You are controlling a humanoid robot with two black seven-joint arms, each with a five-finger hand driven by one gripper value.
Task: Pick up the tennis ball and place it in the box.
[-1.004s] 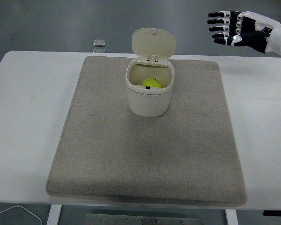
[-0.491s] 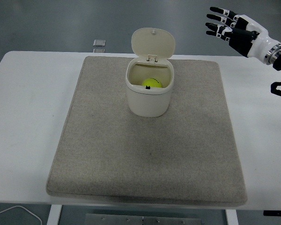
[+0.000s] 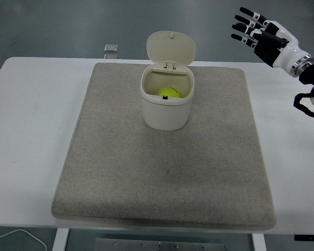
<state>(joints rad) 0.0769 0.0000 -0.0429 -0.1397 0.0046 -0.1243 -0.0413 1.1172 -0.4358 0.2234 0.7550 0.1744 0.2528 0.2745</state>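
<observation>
Resting inside the cream box (image 3: 166, 102), the tennis ball (image 3: 170, 92) looks placed, we judge, leaving only the empty, spread-fingered right hand (image 3: 257, 34) to retire from the counter (image 3: 31, 104).

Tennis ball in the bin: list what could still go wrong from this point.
1. The lid stands open and upright above the box; a sweep by the right hand, raised with fingers spread beyond the table's far right, could knock it.
2. The box sits loose on the mat, so a bump might tip it and spill the tennis ball lying inside.
</observation>
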